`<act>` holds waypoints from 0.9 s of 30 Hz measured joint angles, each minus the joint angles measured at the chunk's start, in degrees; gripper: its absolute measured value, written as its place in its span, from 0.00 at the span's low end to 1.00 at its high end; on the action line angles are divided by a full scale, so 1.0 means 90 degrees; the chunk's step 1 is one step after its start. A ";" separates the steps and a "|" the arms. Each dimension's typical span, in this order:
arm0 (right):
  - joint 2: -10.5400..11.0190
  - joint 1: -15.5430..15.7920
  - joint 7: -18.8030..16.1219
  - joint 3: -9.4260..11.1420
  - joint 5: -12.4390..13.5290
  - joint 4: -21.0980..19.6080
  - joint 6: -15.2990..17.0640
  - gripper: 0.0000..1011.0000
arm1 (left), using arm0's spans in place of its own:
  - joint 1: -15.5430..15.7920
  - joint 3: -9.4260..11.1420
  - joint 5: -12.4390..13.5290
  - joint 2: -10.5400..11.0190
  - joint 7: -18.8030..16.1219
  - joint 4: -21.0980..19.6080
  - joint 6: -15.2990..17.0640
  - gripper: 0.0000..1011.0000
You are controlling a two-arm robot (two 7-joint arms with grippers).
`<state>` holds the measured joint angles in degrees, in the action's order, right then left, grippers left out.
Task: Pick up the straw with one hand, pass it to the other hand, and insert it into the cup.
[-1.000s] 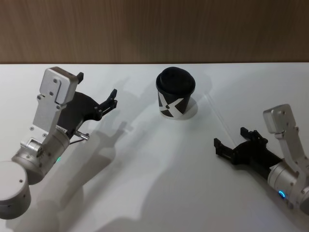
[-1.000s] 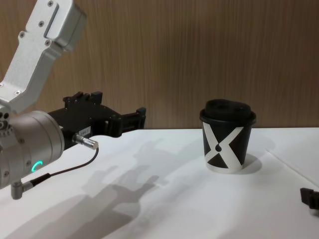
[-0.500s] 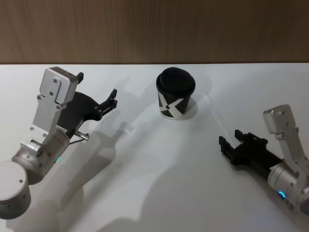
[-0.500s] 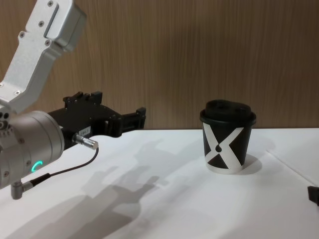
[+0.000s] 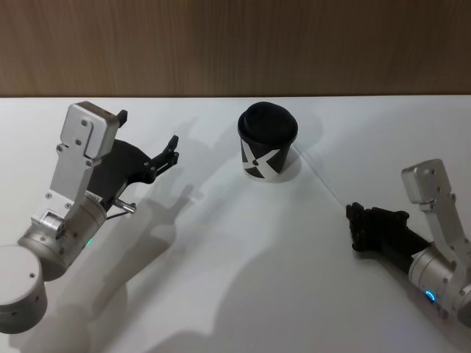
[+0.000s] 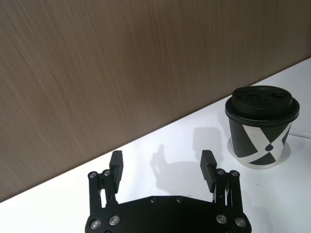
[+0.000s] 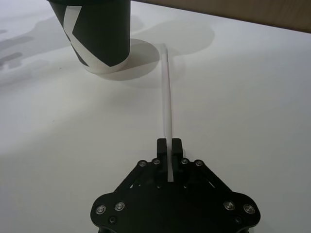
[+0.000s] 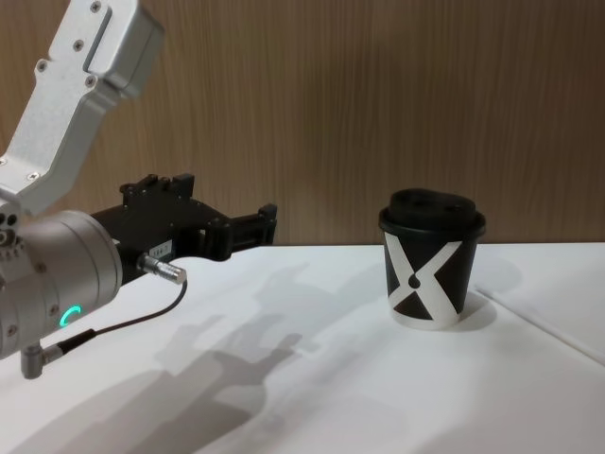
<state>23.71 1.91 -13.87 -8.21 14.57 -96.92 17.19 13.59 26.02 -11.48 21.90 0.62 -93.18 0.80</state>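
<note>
While my left claw (image 6: 162, 165) hangs spread wide above the bench (image 5: 221, 279), left of the black paper cup (image 5: 267, 143), my right claw (image 7: 169, 145) is pinched tight on one end of the white straw (image 7: 167, 97). Straw runs low over the bench, its far end just beside the cup's base.

Bare table (image 5: 221, 257) all round the cup (image 5: 268, 151), the one standing obstacle. Wide gap toward the raised left gripper (image 5: 149, 129). Right of the cup, lane crossed by the straw (image 7: 168, 107), pinched in the right gripper (image 5: 355, 220).
</note>
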 joint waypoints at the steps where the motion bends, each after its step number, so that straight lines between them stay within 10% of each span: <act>1: 0.0000 0.0000 0.0000 0.0000 0.0000 0.0000 0.0000 0.06 | 0.0000 0.0000 0.0000 0.0000 0.0000 0.0000 0.0000 0.99; 27: -0.0076 -0.0032 0.0522 0.0046 -0.0669 0.0156 -0.0856 0.00 | 0.0000 0.0000 0.0000 0.0000 0.0000 0.0000 0.0000 0.99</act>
<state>23.02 1.62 -9.18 -7.80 8.55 -95.51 9.49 13.59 26.03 -11.48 21.90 0.63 -93.18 0.79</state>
